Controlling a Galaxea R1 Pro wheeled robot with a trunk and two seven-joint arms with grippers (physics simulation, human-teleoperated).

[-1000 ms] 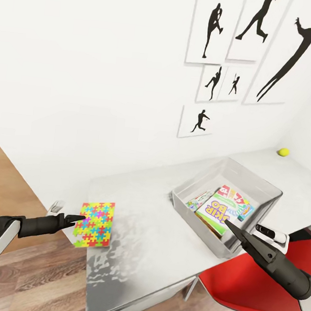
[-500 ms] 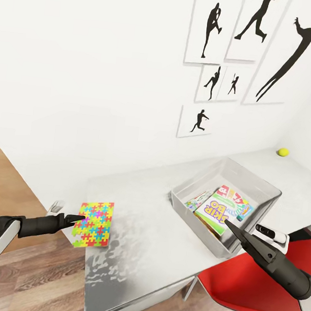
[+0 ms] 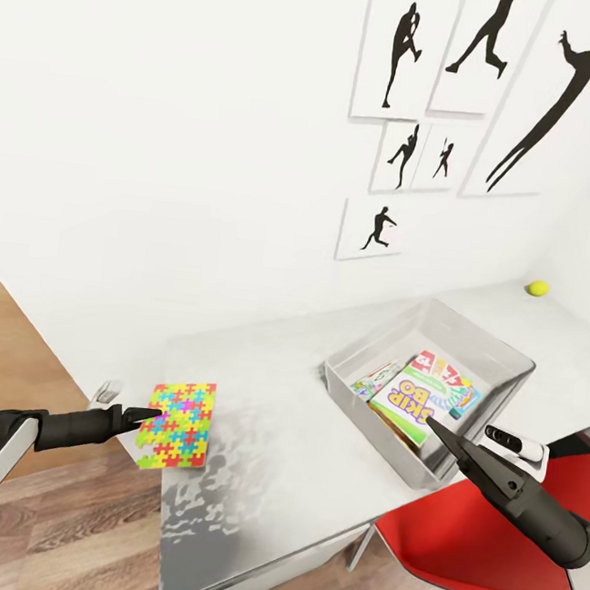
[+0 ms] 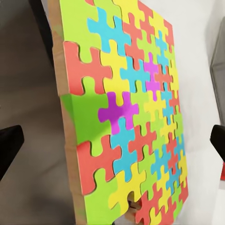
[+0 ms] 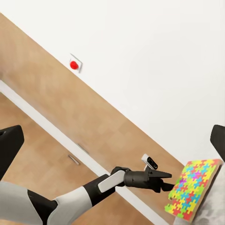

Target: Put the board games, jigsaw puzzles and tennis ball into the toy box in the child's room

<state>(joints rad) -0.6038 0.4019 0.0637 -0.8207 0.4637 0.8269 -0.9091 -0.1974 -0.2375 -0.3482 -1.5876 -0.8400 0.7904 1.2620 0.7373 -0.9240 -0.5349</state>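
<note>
Multicoloured jigsaw puzzle overhangs the surface edge, well left of the toy box. My left fingers touch its near edge, spread apart; right fingers, can't tell.

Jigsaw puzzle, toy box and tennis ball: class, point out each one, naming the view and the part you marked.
jigsaw puzzle [image 3: 177, 425], head view, middle of its coloured face.
toy box [image 3: 367, 426], head view, its near grey wall.
tennis ball [image 3: 538, 288], head view, centre of the ball.
</note>
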